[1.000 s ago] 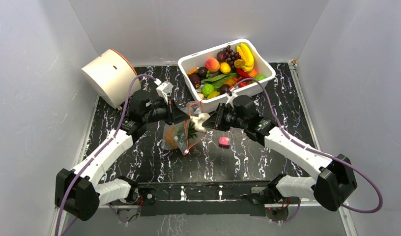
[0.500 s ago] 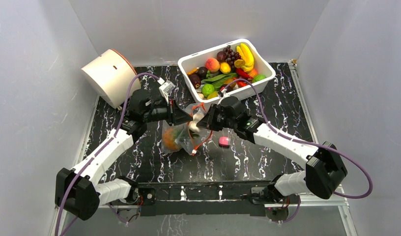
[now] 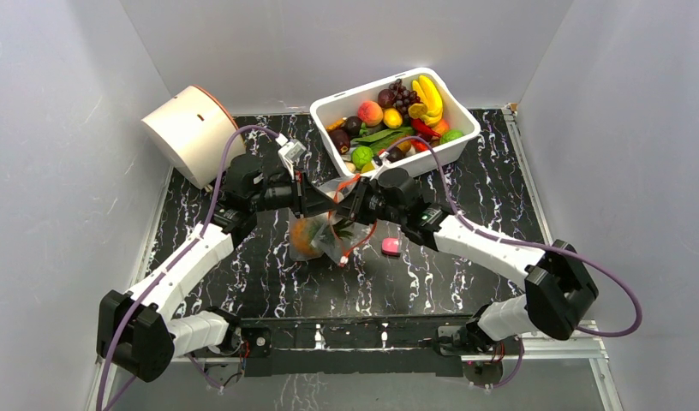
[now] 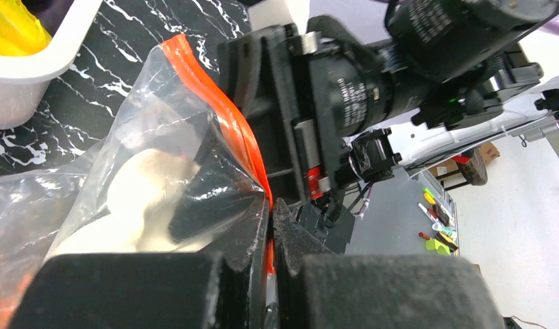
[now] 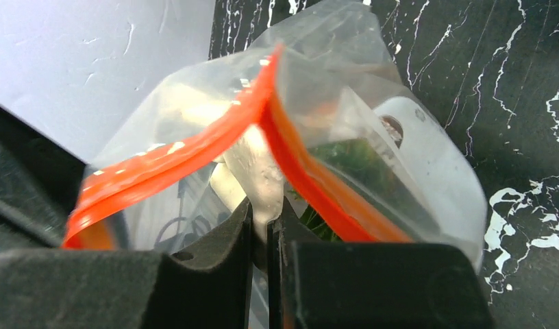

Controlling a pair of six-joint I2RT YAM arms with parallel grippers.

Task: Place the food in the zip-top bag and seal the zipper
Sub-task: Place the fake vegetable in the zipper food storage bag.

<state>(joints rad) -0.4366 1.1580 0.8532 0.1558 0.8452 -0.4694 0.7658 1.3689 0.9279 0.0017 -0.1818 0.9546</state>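
The clear zip-top bag (image 3: 319, 244) hangs between both grippers with an orange pineapple (image 3: 303, 240) and its green crown inside. My left gripper (image 3: 320, 202) is shut on the red-orange zipper (image 4: 222, 120) at one side of the mouth (image 4: 271, 226). My right gripper (image 3: 348, 205) is shut on a white toy food piece (image 5: 259, 171) and reaches into the open mouth (image 5: 266, 219). The zipper strips (image 5: 181, 157) are spread apart. The white piece shows through the plastic in the left wrist view (image 4: 143, 199). Bananas (image 3: 429, 94) and a dark purple fruit (image 3: 386, 97) lie in the bin.
A white bin (image 3: 329, 110) full of toy produce stands at the back, just behind the grippers. A small pink block (image 3: 390, 247) lies on the black marbled table to the right of the bag. A white cylinder (image 3: 188, 128) lies tipped at the back left.
My right gripper has moved left with the white piece, from beside the bag into its mouth. The bag has shifted slightly; my left gripper has kept its hold.
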